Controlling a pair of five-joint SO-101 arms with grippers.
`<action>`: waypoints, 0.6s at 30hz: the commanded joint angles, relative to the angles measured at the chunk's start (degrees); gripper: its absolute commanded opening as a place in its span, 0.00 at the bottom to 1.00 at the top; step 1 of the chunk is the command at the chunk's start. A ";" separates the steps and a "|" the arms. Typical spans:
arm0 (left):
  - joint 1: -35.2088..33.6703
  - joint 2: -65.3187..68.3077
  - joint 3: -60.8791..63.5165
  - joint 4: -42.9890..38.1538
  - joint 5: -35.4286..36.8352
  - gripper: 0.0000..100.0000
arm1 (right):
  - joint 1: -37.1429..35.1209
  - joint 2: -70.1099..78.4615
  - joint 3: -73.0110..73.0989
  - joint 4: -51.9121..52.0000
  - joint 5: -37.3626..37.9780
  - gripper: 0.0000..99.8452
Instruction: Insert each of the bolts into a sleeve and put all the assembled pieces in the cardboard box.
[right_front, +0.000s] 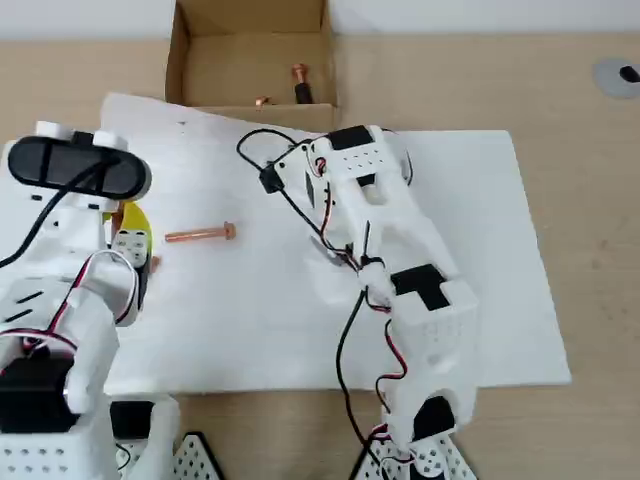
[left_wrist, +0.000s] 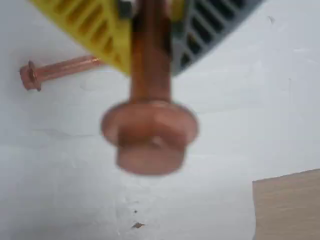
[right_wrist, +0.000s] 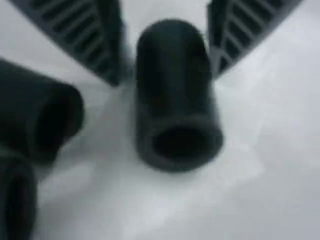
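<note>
Near the left edge of the white paper sheet (right_front: 480, 250), the left gripper (left_wrist: 150, 45) is clamping a copper-coloured flanged metal bolt (left_wrist: 149, 135). Its yellow finger and grey finger are pressing on the smooth shank, and the hexagonal head with its round flange is hanging free below them. Just beside it, a second copper bolt (right_front: 200, 235) is lying flat on the sheet's left half.

Toward the sheet's far edge, the right gripper (right_wrist: 165, 60) is standing spread, with its ribbed dark fingers (right_wrist: 95, 35) straddling a black cylindrical hollow sleeve (right_wrist: 175, 100). Pale gaps are showing on both sides of the sleeve, which is lying with its open bore showing. Two more black sleeves (right_wrist: 40, 115) are lying close by on the sheet.

At the far edge of the light wooden table (right_front: 590, 200), an open brown cardboard box (right_front: 178, 60) is sitting against the sheet. It is holding an assembled bolt-and-sleeve piece (right_front: 300, 85) near its front wall.
</note>
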 joint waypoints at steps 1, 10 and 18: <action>-0.79 -0.75 -0.35 -0.97 -0.35 0.01 | -0.84 0.40 -1.19 2.46 0.70 0.07; -0.79 -0.92 -0.35 -0.79 -0.35 0.01 | -0.04 -0.48 -2.77 5.10 0.53 0.06; -0.70 -2.77 -0.35 2.64 -2.37 0.01 | 2.95 -11.82 -19.03 11.25 0.53 0.06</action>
